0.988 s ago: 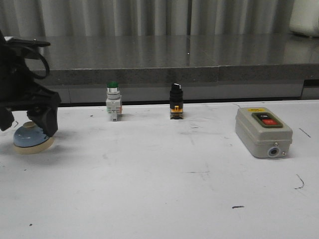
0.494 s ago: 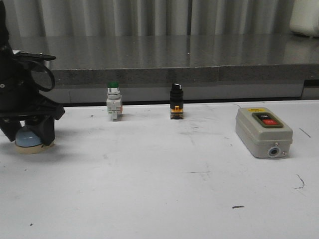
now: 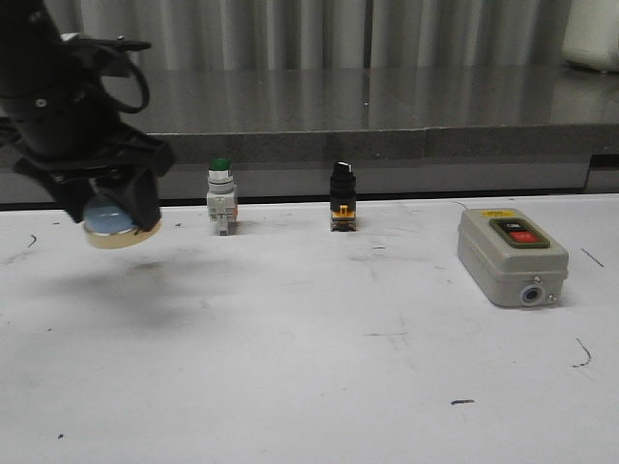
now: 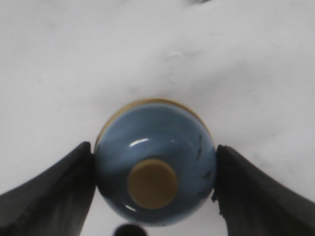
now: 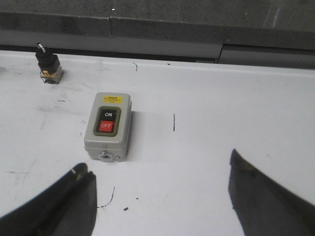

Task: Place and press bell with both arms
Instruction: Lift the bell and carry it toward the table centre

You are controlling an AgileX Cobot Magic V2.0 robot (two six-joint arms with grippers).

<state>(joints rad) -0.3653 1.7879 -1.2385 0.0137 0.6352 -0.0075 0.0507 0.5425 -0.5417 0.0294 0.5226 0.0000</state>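
My left gripper point(image 3: 108, 215) is shut on the bell point(image 3: 114, 221), a light-blue dome with a cream base, and holds it in the air above the table at the left. In the left wrist view the bell point(image 4: 155, 169) sits between the two black fingers point(image 4: 54, 187), which press its sides, with its cream button facing the camera. My right gripper point(image 5: 157, 196) is open and empty above the table, nearer the robot than the grey box. The right arm is out of the front view.
A green-capped pushbutton switch point(image 3: 221, 196) and a black selector switch point(image 3: 341, 196) stand at the table's far edge. A grey box with ON and OFF buttons point(image 3: 510, 255) lies at the right; it also shows in the right wrist view point(image 5: 108, 128). A dark ledge runs behind the table.
My left gripper has closed on the bell, lifted it off the table and carried it to the right. The right side has not visibly changed.
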